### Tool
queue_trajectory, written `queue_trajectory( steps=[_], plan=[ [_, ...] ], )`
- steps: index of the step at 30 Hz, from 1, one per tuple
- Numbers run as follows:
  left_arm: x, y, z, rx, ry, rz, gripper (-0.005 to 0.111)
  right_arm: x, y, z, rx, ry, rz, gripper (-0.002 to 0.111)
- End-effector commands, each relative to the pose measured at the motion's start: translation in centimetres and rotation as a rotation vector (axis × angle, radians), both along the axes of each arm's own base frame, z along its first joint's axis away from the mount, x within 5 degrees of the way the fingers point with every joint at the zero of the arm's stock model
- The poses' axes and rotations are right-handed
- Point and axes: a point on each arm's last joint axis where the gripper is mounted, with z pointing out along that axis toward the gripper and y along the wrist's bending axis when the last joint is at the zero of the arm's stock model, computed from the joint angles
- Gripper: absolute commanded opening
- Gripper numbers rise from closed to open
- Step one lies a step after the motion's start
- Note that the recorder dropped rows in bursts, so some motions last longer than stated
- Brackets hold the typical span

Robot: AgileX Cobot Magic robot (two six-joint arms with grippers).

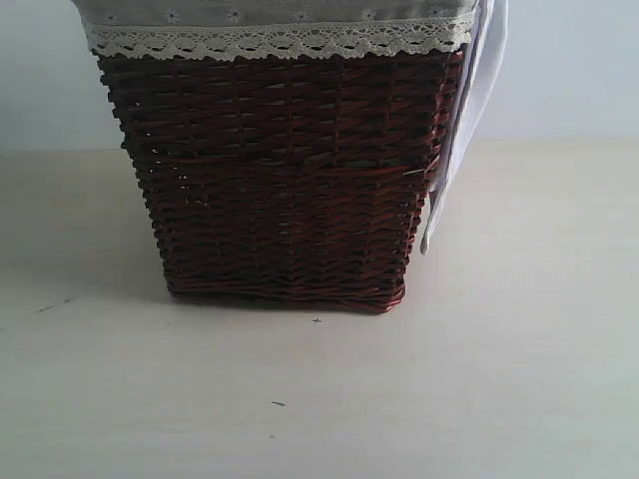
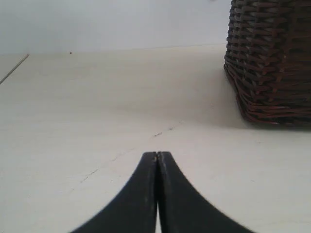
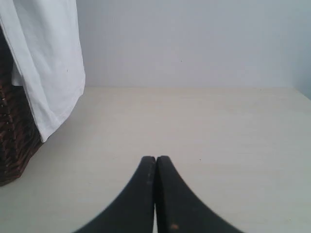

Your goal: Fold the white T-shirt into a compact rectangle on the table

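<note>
Table [image 1: 519, 379]: broad, pale cream, matte, few dark specks [image 1: 317, 320]. Plain pale wall [image 1: 569, 80] behind.
Dark red-brown wicker basket [image 1: 285, 180] stands on table, top cut off by frame. Grey lace-trimmed liner [image 1: 270, 14] folded over rim.
White T-shirt [image 1: 477, 90] hangs down basket's right side, lower end clear of table. Most of shirt hidden, print out of sight.
Left gripper [image 2: 157, 156], right gripper [image 3: 155, 158]: jaws pressed together, holding nothing, well above bare table.

The basket [image 1: 285, 180] is dark red-brown woven wicker, and its liner [image 1: 270, 15] is grey with tiny flowers and cream lace edging. The white T-shirt [image 1: 484, 70] shows plain white, the tabletop [image 1: 499, 379] pale cream with dark specks, the left claw [image 2: 157, 156] and right claw [image 3: 155, 159] black.
</note>
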Motion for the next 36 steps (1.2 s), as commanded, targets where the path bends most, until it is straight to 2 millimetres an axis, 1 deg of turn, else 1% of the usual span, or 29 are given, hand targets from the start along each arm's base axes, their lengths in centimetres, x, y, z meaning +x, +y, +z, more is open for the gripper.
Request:
queue_trajectory(
  steps=[1, 14, 23, 25, 32, 34, 36],
  plan=[
    [0.0, 0.0, 0.2, 0.008, -0.015, -0.006, 0.000, 0.0, 0.0, -0.1, 0.003, -0.004, -0.007, 0.000],
    [0.0, 0.0, 0.2, 0.008, -0.015, -0.006, 0.000, 0.0, 0.0, -0.1, 0.003, -0.004, -0.007, 0.000],
    [0.0, 0.0, 0.2, 0.008, -0.015, -0.006, 0.000, 0.0, -0.1, 0.0, -0.027, -0.015, -0.011, 0.000],
    [0.0, 0.0, 0.2, 0.008, -0.015, -0.006, 0.000, 0.1, -0.2, 0.5, -0.063, -0.074, -0.010, 0.000],
    [0.0, 0.0, 0.2, 0.008, -0.015, -0.006, 0.000, -0.1, 0.1, 3.7, -0.074, -0.427, 0.002, 0.000],
    [0.0, 0.0, 0.2, 0.008, -0.015, -0.006, 0.000, -0.3, 0.1, 4.3, -0.056, -0.498, 0.005, 0.000],
    [0.0, 0.0, 0.2, 0.008, -0.015, -0.006, 0.000, -0.6, 0.1, 5.2, -0.001, -0.596, 0.014, 0.000]
  ],
)
